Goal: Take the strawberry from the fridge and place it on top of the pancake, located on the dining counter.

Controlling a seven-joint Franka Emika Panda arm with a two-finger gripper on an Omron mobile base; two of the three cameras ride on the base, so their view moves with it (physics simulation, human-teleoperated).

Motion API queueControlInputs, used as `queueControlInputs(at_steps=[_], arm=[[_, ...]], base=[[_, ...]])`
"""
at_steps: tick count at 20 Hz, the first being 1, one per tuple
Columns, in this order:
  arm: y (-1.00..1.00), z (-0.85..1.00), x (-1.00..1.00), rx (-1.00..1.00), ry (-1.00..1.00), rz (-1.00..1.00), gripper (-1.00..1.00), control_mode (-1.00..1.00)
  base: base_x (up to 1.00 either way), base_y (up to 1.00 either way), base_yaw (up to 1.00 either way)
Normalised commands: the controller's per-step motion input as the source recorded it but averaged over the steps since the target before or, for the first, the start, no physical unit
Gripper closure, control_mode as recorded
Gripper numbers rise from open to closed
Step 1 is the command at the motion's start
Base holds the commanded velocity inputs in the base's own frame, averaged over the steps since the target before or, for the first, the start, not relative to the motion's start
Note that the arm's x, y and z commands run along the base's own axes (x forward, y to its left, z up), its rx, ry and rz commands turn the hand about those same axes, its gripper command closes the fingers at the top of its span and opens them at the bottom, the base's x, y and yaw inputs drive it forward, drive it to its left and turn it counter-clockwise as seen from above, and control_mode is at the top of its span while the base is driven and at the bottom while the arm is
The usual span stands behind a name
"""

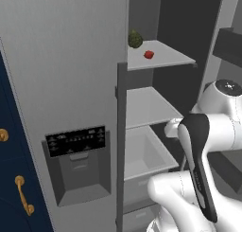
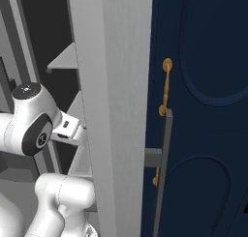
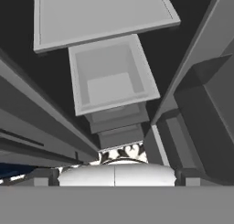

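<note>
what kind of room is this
Most likely a kitchen: an open fridge with a strawberry on its top shelf, next to navy cabinets with gold handles.

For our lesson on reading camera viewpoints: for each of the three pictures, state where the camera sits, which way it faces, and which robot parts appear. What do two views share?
Left base view: behind the arm's left, facing the open fridge; strawberry beside a green ball on the top shelf; arm lower right.
Right base view: behind the arm's right, facing the fridge door's edge and a navy cabinet; arm lower left.
Hand view: on the hand, looking down over shelves and a drawer.
Shared: both base views show the fridge shelves and arm.
</note>
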Motion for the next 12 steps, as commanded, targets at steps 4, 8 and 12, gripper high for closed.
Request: queueControlInputs(at_steps=[4, 8, 12], arm=[[0.00, 0.59, 0.23, -0.03, -0.36, 0.23, -1.00, -1.00], [0.04, 0.76, 0.07, -0.07, -0.38, 0.18, -1.00, -1.00], [0.11, 0.80, 0.13, -0.06, -0.26, 0.00, -1.00, -1.00]], base=[[0.00, 0.00, 0.00], [0.00, 0.00, 0.00], [0.00, 0.00, 0.00]])
